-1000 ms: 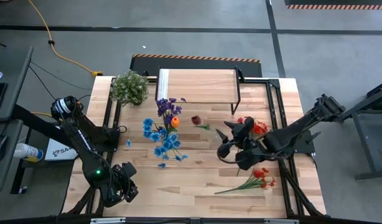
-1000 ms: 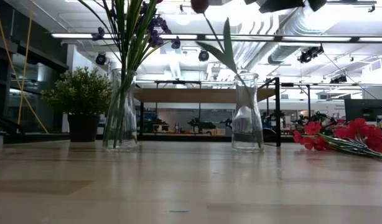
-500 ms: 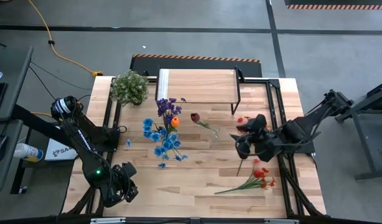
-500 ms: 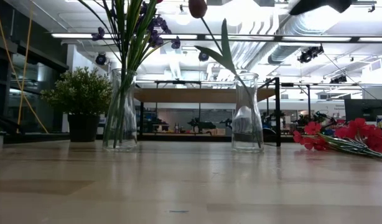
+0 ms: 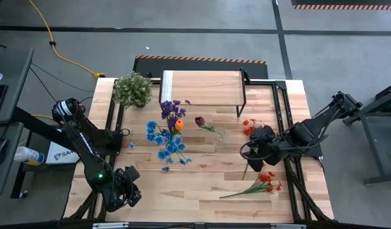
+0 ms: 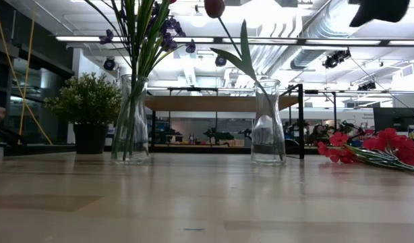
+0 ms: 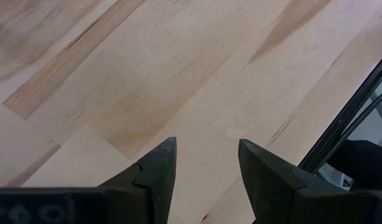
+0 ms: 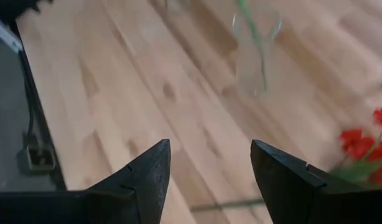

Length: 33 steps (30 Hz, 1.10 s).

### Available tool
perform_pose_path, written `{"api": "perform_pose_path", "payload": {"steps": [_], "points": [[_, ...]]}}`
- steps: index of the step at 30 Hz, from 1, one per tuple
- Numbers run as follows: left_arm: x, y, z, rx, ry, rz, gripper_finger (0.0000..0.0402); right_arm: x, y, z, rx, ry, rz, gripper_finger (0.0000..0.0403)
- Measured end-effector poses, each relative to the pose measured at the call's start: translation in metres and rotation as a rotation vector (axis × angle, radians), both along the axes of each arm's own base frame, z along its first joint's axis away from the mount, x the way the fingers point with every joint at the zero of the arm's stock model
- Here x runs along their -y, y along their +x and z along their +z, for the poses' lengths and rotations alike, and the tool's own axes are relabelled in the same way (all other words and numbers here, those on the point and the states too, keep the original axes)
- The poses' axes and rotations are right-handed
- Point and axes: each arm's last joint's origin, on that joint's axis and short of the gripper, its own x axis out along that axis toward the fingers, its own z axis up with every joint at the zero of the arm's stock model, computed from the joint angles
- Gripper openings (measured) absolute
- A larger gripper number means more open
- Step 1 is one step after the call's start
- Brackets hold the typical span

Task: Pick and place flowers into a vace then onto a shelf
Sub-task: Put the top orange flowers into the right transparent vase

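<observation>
A clear glass vase (image 6: 131,121) holds blue, purple and orange flowers (image 5: 169,132). A second glass vase (image 6: 268,125) holds one dark maroon flower (image 5: 199,121). Red flowers (image 5: 267,181) lie flat on the table near the right edge; more red blooms (image 5: 248,126) show beside my right arm. The shelf (image 5: 202,86) stands at the table's far edge. My right gripper (image 5: 249,151) hangs open above the table, right of the second vase (image 8: 256,50), with nothing between its fingers. At the near left corner, my left gripper (image 7: 206,149) stands open over bare wood.
A bushy potted plant (image 5: 132,89) stands at the far left, beside the shelf. Black frame rails (image 5: 284,114) run along the table's left and right sides. Bare tabletop (image 5: 202,184) lies between the vases and the near edge.
My right gripper has drawn back from the second vase toward the table's right edge, come down a little, and turned at the wrist. The maroon flower stays standing in the vase.
</observation>
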Motion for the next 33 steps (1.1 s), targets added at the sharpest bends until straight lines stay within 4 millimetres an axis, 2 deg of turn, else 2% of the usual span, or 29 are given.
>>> {"api": "perform_pose_path", "payload": {"steps": [5, 15, 33], "points": [[0.000, 0.000, 0.000, 0.000, 0.000, 0.000, 0.0207, 0.000, -0.006, -0.004, -0.103, 0.092, -0.016, 0.0216], [0.000, 0.000, 0.000, 0.000, 0.000, 0.000, 0.0207, 0.006, -0.021, -0.012, -0.304, 0.225, -0.232, 0.0230], [0.000, 0.000, 0.000, 0.001, 0.003, 0.001, 0.0207, 0.006, -0.024, -0.013, -0.342, 0.334, -0.409, 0.0244]]}}
